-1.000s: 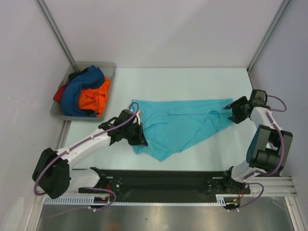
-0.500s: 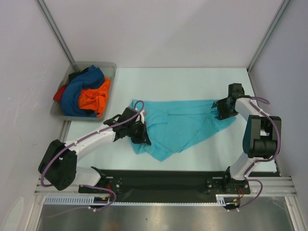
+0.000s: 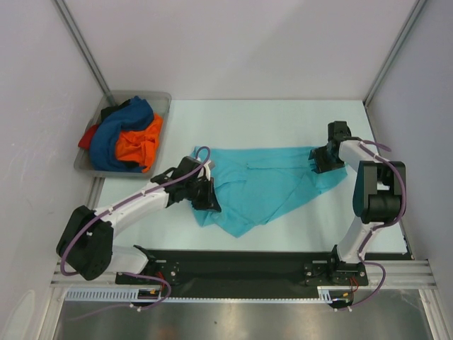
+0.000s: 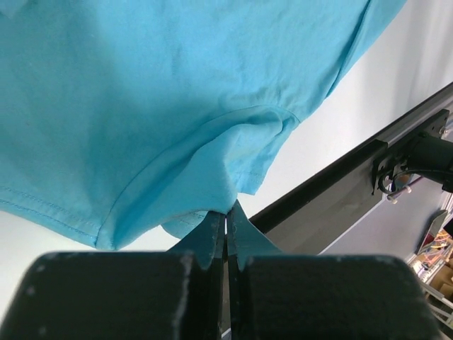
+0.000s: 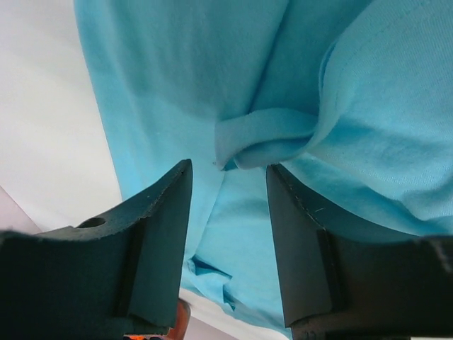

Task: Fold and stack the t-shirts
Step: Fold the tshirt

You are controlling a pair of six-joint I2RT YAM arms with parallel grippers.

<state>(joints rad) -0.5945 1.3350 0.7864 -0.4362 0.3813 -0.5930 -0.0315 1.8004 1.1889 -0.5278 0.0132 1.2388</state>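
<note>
A turquoise t-shirt [image 3: 269, 185] lies crumpled and partly folded on the table's middle. My left gripper [image 3: 207, 195] is at its left edge, shut on a fold of the turquoise cloth [image 4: 212, 170], which bunches at the fingertips. My right gripper [image 3: 320, 161] is open over the shirt's right end, its fingers [image 5: 159, 212] on either side of a small rolled fold [image 5: 265, 138] without pinching it. Dark blue [image 3: 117, 134], orange [image 3: 140, 145] and red [image 3: 89, 136] shirts lie heaped in the tray.
The grey plastic tray [image 3: 159, 99] stands at the back left against the wall. White walls close in the table on three sides. A black rail [image 3: 241, 265] runs along the near edge and shows in the left wrist view [image 4: 340, 191].
My right gripper has moved left from beyond the shirt's right end to over its right corner. My left gripper has barely moved, still holding the left edge.
</note>
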